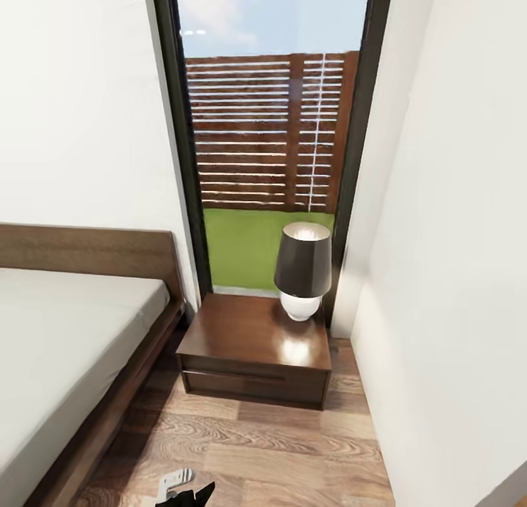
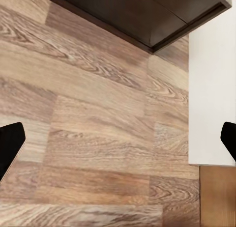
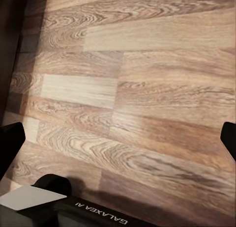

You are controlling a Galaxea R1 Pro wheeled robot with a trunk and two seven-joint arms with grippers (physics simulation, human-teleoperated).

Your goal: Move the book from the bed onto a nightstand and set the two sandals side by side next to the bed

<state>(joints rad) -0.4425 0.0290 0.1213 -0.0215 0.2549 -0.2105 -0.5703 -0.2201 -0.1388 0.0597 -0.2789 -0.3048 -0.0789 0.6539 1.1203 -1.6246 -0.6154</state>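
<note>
Both hands, left hand (image 2: 118, 138) and right hand (image 3: 118, 138), are hanging wide open over bare floor (image 1: 278, 448), carrying nothing. Nightstand (image 1: 252, 350) is sitting just right of the bed (image 1: 66, 346), lamp (image 1: 302, 269) hogging its far right corner. No book's in view, so there's none to pinch by an edge.

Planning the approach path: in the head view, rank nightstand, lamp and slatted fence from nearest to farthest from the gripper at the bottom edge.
1. Nightstand, just ahead of the gripper, right of the bed.
2. Lamp, on the nightstand's far right corner.
3. Slatted fence, outside, beyond the window.
</note>
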